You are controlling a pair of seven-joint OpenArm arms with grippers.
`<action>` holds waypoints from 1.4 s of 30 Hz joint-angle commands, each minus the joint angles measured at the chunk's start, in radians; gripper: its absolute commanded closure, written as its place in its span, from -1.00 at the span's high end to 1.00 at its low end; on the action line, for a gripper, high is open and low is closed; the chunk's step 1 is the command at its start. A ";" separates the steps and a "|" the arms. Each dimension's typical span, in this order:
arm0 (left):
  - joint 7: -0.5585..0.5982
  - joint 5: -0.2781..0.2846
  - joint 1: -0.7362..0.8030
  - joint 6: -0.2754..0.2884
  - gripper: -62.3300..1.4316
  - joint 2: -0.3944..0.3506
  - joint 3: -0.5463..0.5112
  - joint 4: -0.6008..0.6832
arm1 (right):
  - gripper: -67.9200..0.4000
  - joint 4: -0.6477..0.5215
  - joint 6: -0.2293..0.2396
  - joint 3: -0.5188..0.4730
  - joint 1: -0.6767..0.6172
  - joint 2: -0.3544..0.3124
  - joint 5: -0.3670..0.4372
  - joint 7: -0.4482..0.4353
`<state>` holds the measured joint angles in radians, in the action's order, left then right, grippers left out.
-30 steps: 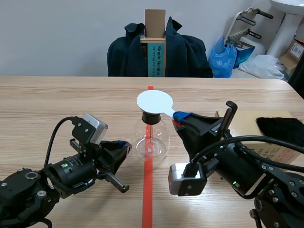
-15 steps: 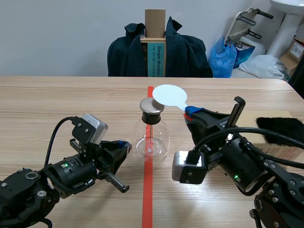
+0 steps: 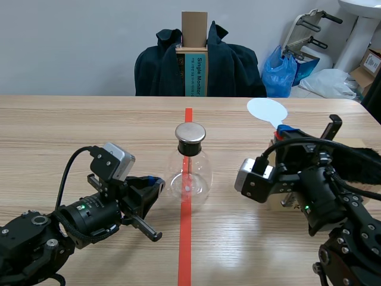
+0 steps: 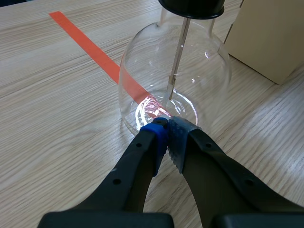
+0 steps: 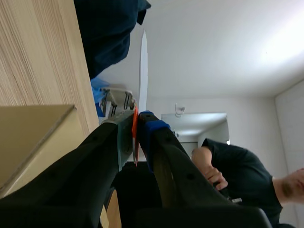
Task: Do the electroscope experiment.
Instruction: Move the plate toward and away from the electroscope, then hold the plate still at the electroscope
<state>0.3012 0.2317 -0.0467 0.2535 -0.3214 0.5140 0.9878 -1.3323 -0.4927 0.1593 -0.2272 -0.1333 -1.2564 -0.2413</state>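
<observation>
Right hand is clamping the white disc paddle, well apart from the electroscope flask on the bench — its metal cap is lying leftward and lower. Left hand, clenched empty, is resting nearer, at the flask's base.

Setting: office-type lab room. Long wooden table, plain white wall, jacket-draped chair, blue plastic bag, cardboard box in corner.
</observation>
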 commanded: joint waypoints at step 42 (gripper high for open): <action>0.024 -0.020 0.002 -0.028 -0.90 0.003 -0.011 0.024 | -0.96 -0.015 -0.011 -0.001 0.016 -0.010 0.006 -0.509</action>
<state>0.3058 0.2062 -0.0444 0.2279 -0.3214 0.5117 0.9882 -1.3323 -0.4931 0.1593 -0.2272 -0.1333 -1.2575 -0.7513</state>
